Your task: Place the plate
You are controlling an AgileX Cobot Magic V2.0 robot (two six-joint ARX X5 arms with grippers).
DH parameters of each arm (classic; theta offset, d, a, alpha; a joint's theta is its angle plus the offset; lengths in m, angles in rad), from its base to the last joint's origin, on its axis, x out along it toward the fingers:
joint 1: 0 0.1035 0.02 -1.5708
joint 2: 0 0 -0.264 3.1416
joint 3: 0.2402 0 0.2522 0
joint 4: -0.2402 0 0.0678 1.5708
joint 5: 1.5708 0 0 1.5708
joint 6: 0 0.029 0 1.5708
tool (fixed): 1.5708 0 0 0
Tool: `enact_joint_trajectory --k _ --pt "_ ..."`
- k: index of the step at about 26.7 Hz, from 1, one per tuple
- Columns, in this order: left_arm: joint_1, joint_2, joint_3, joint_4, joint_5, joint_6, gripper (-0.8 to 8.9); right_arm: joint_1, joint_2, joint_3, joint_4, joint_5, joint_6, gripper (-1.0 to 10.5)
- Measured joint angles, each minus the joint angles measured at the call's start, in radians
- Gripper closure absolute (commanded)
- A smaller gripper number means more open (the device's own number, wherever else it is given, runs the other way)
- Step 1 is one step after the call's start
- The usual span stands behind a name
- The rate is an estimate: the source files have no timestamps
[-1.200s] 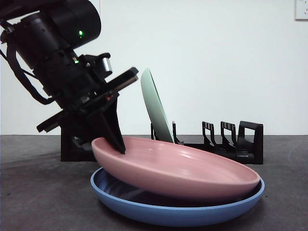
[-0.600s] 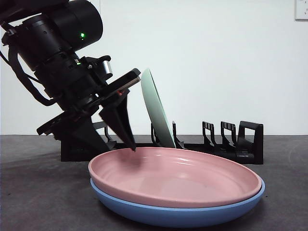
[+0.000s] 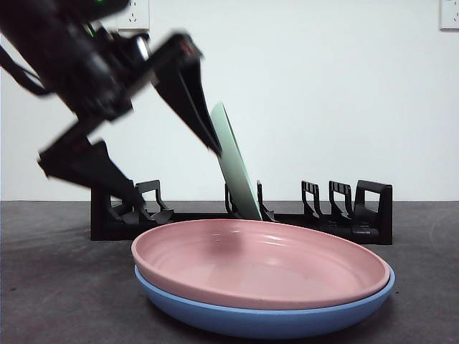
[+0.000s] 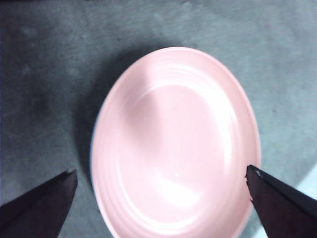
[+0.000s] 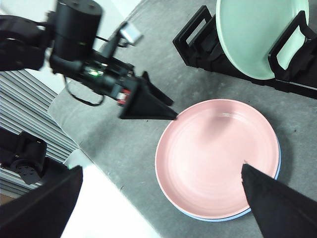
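The left pincer (image 3: 172,172) hangs tilted with both jaws spread wide, and the right pincer (image 5: 158,191) likewise.

Left gripper (image 3: 172,165) showing as dark motion-blurred mass in front view, arm running off top and left edges. Pink plate (image 3: 262,261) covering most of blue plate (image 3: 265,315) beneath, only blue rim showing. In left wrist view, pink plate's near edge is being cut off by picture edge, surface soft and blurred. Green plate (image 5: 260,34) is being cropped by top edge in right wrist view. Rack (image 3: 358,215) base sitting partly hidden behind stacked plates.
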Motion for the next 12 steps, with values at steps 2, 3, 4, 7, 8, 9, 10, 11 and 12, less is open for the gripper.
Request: enact_joint_trajectory --k 2,3,4,7,8,9,10,11,12 --pt "0.0 -0.053 0.0 -0.032 0.0 0.011 2.68 0.0 0.0 0.0 0.0 0.0 0.0 4.3" --pt "0.0 -0.08 0.0 -0.05 0.0 0.017 2.68 0.0 0.0 0.0 0.0 0.0 0.0 4.3" --pt "0.0 -0.117 0.0 -0.077 0.0 0.028 2.68 0.0 0.0 0.0 0.0 0.0 0.0 4.3" --pt "0.0 -0.199 0.0 -0.151 0.0 0.056 2.68 0.0 0.0 0.0 0.0 0.0 0.0 4.3" --pt "0.0 -0.23 0.0 -0.179 0.0 0.065 2.68 0.0 0.0 0.0 0.0 0.0 0.0 4.3" --pt "0.0 -0.259 0.0 -0.204 0.0 0.076 2.68 0.0 0.0 0.0 0.0 0.0 0.0 4.3" --pt "0.0 -0.296 0.0 -0.235 0.0 0.088 2.69 0.0 0.0 0.0 0.0 0.0 0.0 4.3" --pt "0.0 -0.324 0.0 -0.255 0.0 0.095 2.69 0.0 0.0 0.0 0.0 0.0 0.0 4.3" --pt "0.0 -0.352 0.0 -0.276 0.0 0.106 2.7 0.0 0.0 0.0 0.0 0.0 0.0 4.3"
